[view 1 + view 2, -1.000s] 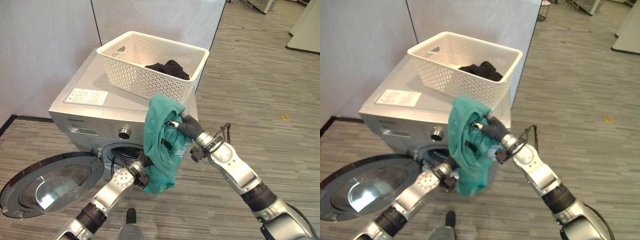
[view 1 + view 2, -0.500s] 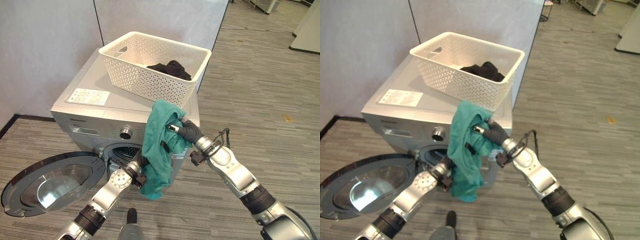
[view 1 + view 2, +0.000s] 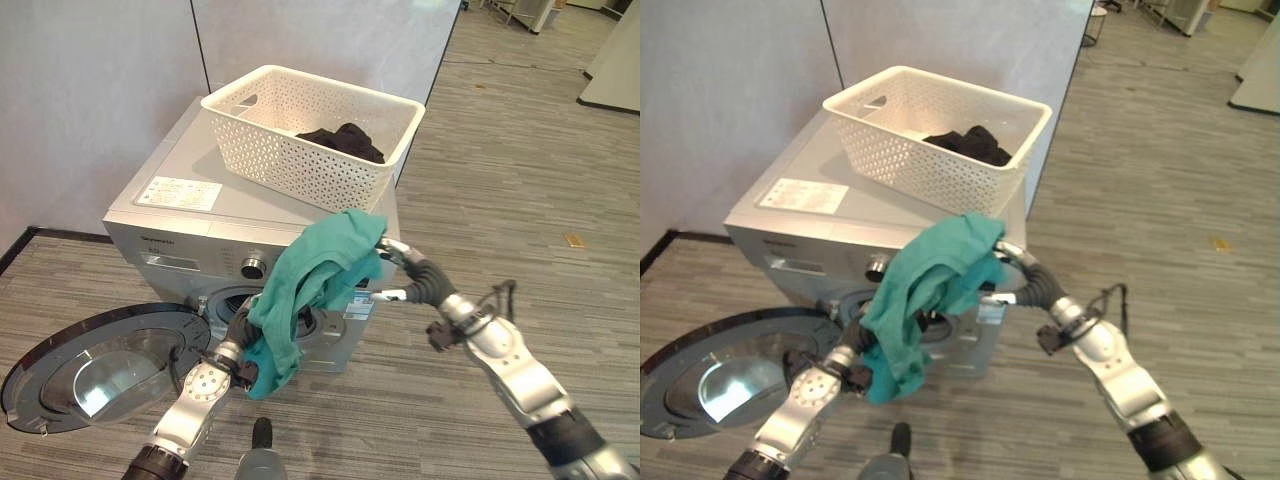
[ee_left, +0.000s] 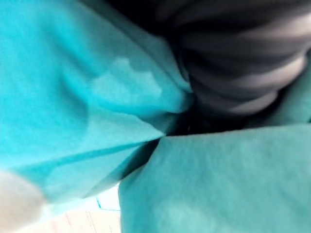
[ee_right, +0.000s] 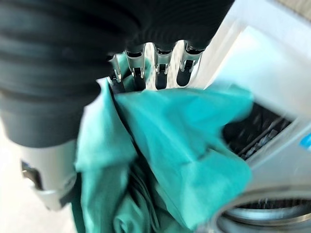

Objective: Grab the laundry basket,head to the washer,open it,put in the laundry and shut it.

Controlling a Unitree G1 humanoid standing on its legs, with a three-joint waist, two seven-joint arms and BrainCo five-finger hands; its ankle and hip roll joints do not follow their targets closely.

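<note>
The white laundry basket [image 3: 300, 150] stands on top of the grey washer [image 3: 190, 215], with dark laundry [image 3: 340, 138] inside it. The washer's round door [image 3: 100, 365] hangs open at the lower left, baring the drum opening [image 3: 232, 300]. A teal cloth [image 3: 310, 275] stretches in front of the opening. Its upper end lies over the straight fingers [image 5: 163, 68] of my right hand [image 3: 400, 268], which is open. Its lower end is bunched over my left hand [image 3: 236, 348] beside the drum opening. The left wrist view shows teal cloth [image 4: 58, 97] pressed close.
A grey partition wall [image 3: 90, 90] rises behind and left of the washer. Striped floor [image 3: 520, 170] lies to the right. The open door takes up the floor at the lower left.
The cloth's lower end has swung left and down toward the drum opening with my left hand. My right hand has moved right and its fingers have straightened out of their grip.
</note>
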